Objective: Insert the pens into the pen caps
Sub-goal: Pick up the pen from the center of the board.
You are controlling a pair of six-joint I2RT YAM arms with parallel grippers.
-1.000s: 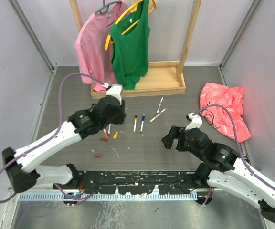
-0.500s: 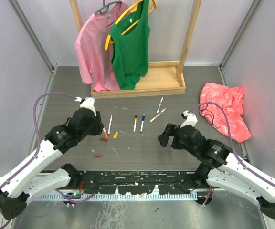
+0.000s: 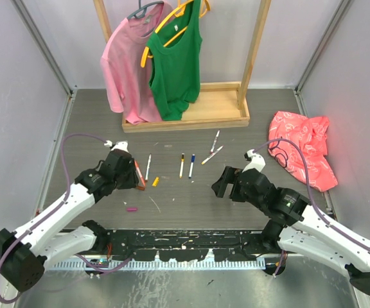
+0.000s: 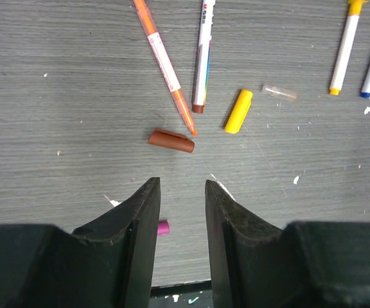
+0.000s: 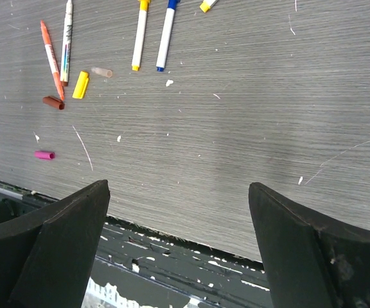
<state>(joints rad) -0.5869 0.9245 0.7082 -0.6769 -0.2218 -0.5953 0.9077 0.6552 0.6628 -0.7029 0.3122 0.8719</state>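
Left wrist: left hand partly apart, empty, near brown cap; orange pen tip just beside it, a grab could knock both.

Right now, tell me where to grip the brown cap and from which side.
Grip the brown cap across its middle, coming down from above. It lies flat, its length along the closing line of the left tool, so a quarter wrist turn probably helps. Keep off its right end, where the orange pen nearly touches.
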